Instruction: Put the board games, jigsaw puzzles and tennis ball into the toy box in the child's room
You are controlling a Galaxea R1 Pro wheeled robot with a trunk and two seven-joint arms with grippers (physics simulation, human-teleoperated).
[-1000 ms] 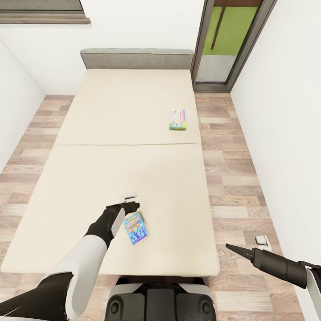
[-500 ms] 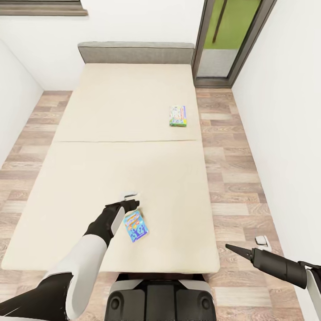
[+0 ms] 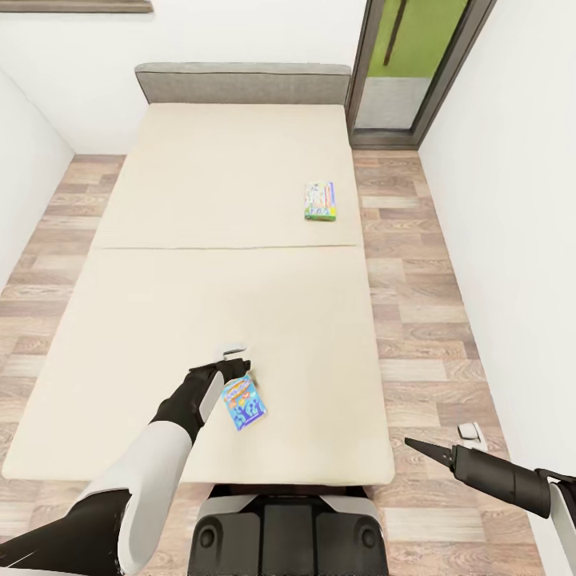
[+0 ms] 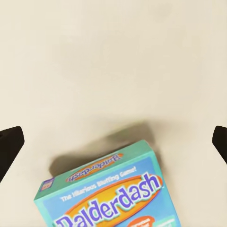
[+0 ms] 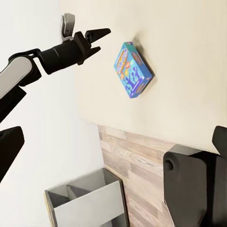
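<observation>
- Head view: the left pincer [image 3: 233, 361] hovers over the near part of the bed [image 3: 200, 320], just beside the blue board game [image 3: 243, 404], which lies flat near the foot edge. I judge it is lining up for a grasp from above. Its fingers look spread, one dark finger [image 3: 234, 351] held apart from the other.
- A second board game [image 3: 320, 201], green-edged, lies farther up the bed toward the right side, well apart from both arms.
- The right pincer [image 3: 448, 445] hangs over the wood floor [image 3: 416, 336] beside the bed, parked out of the way; its fingers are splayed and empty.
- Left wrist view: the box, reading "Balderdash" [image 4: 111, 194], sits between wide-set fingertips [image 4: 9, 146], not touched.
- Right wrist view: the left arm reaches beside the blue box, and a grey divided bin [image 5: 87, 201] stands below.
</observation>
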